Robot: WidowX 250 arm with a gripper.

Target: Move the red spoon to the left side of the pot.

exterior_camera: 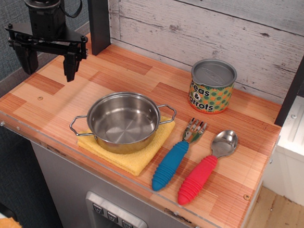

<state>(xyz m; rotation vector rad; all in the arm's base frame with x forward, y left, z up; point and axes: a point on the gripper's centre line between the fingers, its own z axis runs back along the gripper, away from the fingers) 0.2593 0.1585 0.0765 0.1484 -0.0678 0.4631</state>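
The red spoon (207, 166) lies on the wooden tabletop at the front right, metal bowl pointing away, ribbed red handle toward the front edge. The pot (123, 121), a shallow steel pot with two wire loop handles, stands left of it on a yellow cloth (138, 156). My gripper (48, 61) hangs at the far back left, well above the table and far from the spoon. Its two black fingers are spread wide apart and hold nothing.
A blue-handled fork (176, 158) lies between the pot and the spoon, parallel to the spoon. A "Peas & Carrots" tin can (212, 87) stands at the back right near the plank wall. A clear acrylic lip (15, 127) runs along the table's front and left edges.
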